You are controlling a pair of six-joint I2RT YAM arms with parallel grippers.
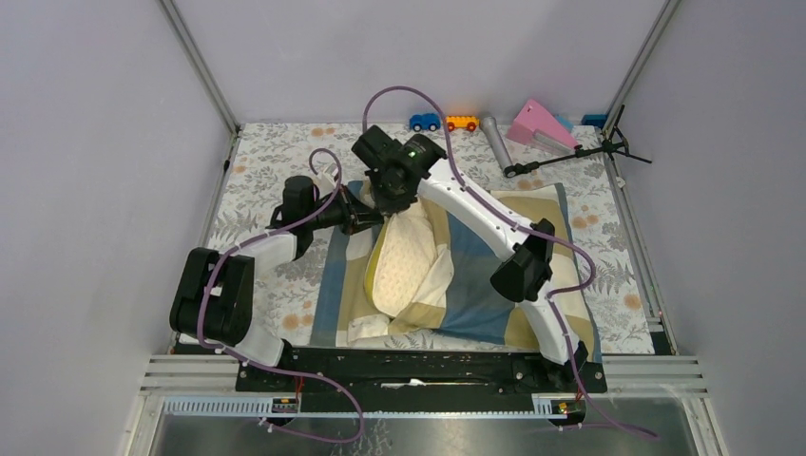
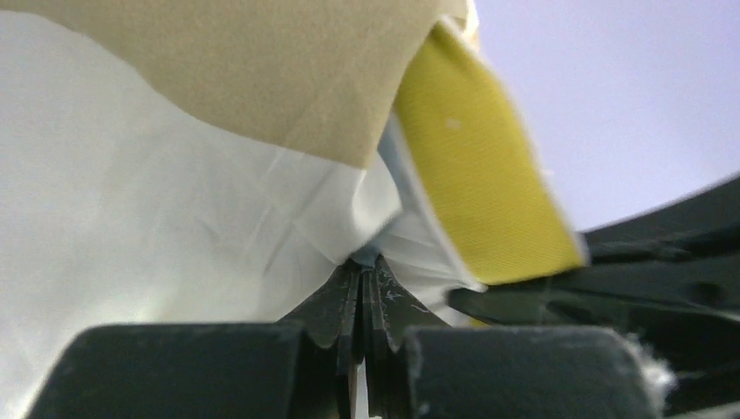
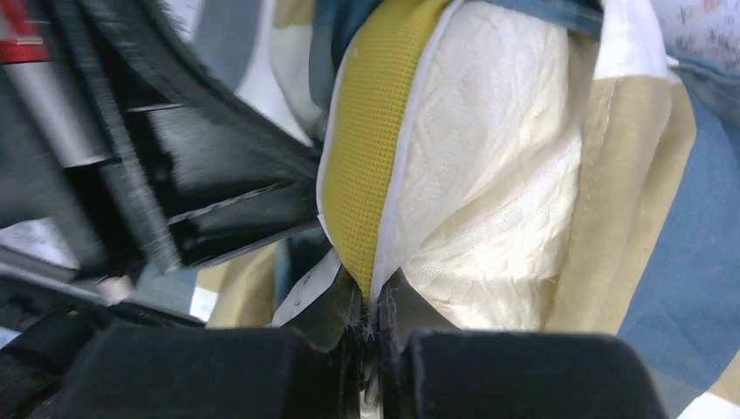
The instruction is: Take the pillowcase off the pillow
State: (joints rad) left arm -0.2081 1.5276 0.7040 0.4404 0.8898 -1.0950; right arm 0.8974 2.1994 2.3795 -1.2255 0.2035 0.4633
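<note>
Two pincers sit almost touching at the far end of the pillow, and both are clamped shut. Your left pincer (image 2: 362, 275) has a pinch of smooth white cloth right at its tips. The cloth is unquilted and runs into a tan panel above, so it reads as the pillowcase (image 1: 480, 309). Your right pincer (image 3: 371, 301) bites the yellow trim (image 3: 358, 157) of the pillow (image 1: 409, 261), whose quilted body swells up and to the right of its tips.

From both pincers the pillow's long axis runs back toward the arm bases. Most of the pillowcase spreads that same way and off to the right. The pull that matters, I judge, is along that axis: you hold the cloth with the left and draw the trim away with the right. The left pincer's black body lies just to the left of the right pincer's tips, so mind a clash.
</note>
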